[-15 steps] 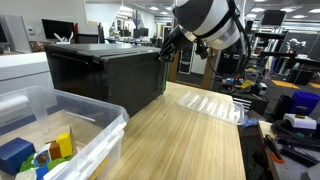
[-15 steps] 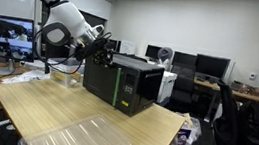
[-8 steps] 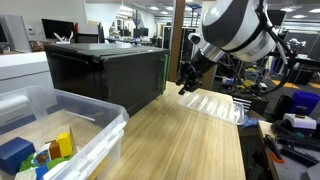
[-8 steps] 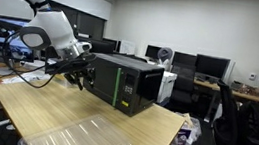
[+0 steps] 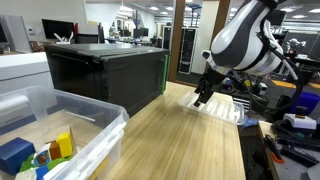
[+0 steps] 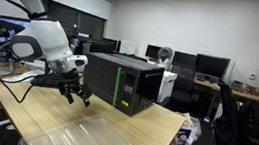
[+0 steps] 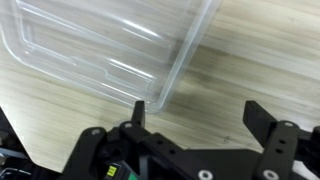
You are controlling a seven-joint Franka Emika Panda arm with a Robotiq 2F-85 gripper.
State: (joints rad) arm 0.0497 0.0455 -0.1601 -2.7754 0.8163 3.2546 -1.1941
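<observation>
My gripper (image 5: 203,98) (image 6: 76,98) hangs open just above the wooden table (image 5: 170,140) with nothing between its fingers. In the wrist view the gripper (image 7: 195,108) shows both black fingers spread wide over bare wood. A clear plastic lid (image 7: 110,45) lies flat right beside the left finger; in both exterior views the lid (image 5: 215,105) (image 6: 86,137) sits near the table's end. A black box (image 5: 105,75) (image 6: 123,82) with a green-lit front edge stands on the table next to the arm.
A clear plastic bin (image 5: 90,125) at one end of the table holds a blue block (image 5: 15,155) and a yellow block (image 5: 63,143). Office desks, monitors and chairs (image 6: 235,112) surround the table. Tools and cables lie beside the table edge (image 5: 285,145).
The arm swung away from the top of the black box and came down toward the table by the clear lid. Its jaws went from nearly shut to wide open.
</observation>
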